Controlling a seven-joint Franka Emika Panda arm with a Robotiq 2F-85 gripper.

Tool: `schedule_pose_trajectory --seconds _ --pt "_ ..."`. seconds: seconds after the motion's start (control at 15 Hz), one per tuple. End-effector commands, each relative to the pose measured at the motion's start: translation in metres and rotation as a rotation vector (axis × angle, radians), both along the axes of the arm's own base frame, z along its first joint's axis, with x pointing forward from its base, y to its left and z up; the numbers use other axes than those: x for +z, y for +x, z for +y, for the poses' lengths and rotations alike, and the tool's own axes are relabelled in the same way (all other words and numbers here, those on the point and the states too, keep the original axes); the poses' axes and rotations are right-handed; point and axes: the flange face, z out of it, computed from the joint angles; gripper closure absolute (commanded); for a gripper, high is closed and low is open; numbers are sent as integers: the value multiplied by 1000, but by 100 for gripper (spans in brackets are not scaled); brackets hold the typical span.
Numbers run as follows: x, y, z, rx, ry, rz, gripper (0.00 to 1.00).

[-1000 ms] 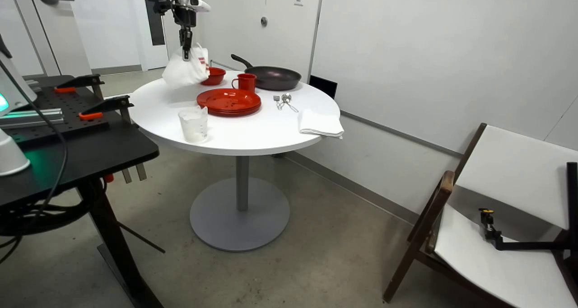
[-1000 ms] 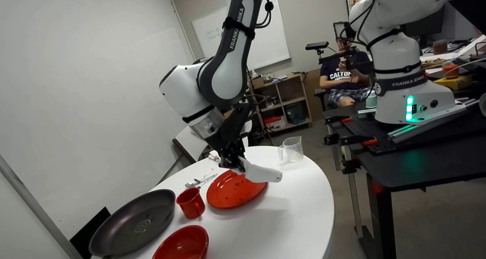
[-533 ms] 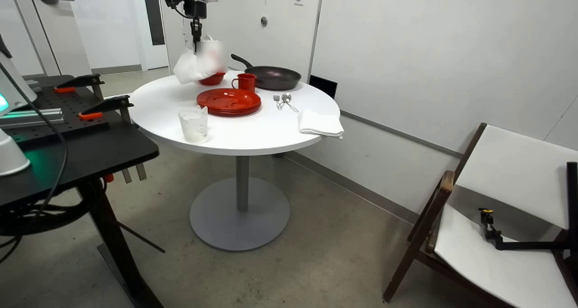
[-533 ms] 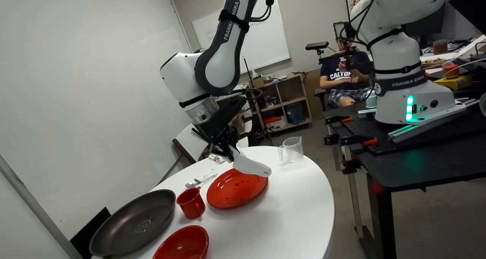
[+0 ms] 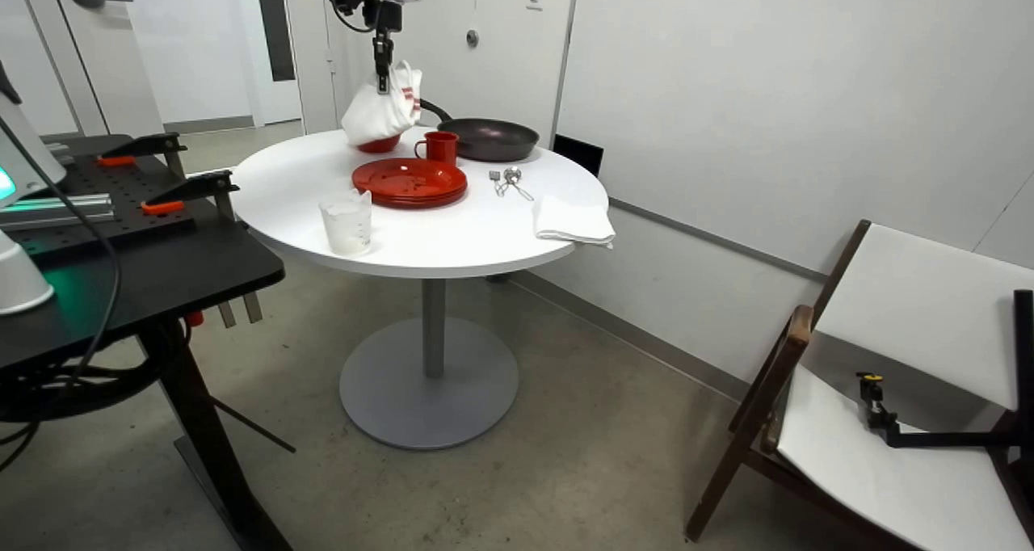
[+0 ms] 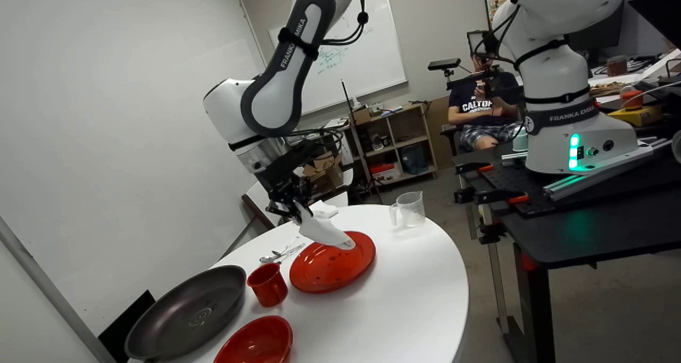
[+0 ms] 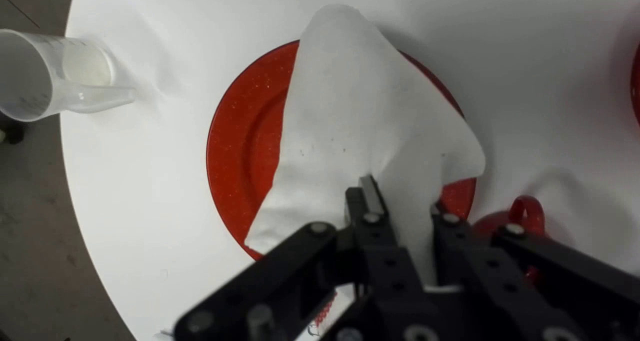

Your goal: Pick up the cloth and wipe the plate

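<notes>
My gripper (image 7: 404, 201) is shut on a white cloth (image 7: 340, 121) with red stripes. The cloth is bunched between the fingers and hangs down loosely. In both exterior views the gripper (image 5: 383, 86) (image 6: 295, 214) holds the cloth (image 5: 378, 119) (image 6: 325, 233) in the air above the table. The red plate (image 7: 230, 151) lies below; from the wrist the cloth hides most of it. In an exterior view it is the top of a stack of red plates (image 5: 408, 178), with dark specks on it. The plate (image 6: 324, 272) is partly covered by the cloth's hanging end.
A red mug (image 5: 440, 147), red bowl (image 6: 258, 341) and dark frying pan (image 5: 489, 139) stand near the plates. A clear measuring cup (image 7: 85, 76) stands near the table edge. Utensils (image 5: 510, 181) and a folded white cloth (image 5: 573, 221) lie on the round white table (image 5: 485, 244).
The gripper and the held cloth have moved sideways and slightly up, rightward in an exterior view and leftward in the opposite one. The plates and other tableware have not moved.
</notes>
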Motion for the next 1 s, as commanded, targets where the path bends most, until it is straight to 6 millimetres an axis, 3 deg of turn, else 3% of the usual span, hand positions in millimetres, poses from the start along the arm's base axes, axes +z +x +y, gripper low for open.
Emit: schedule_pose_trajectory --seconds 0.0,0.47,0.93 --pt "-19 28 -15 -101 20 80 94" --pt "-48 49 -30 -220 -113 122 94" --pt "-58 62 -24 -212 -82 51 94"
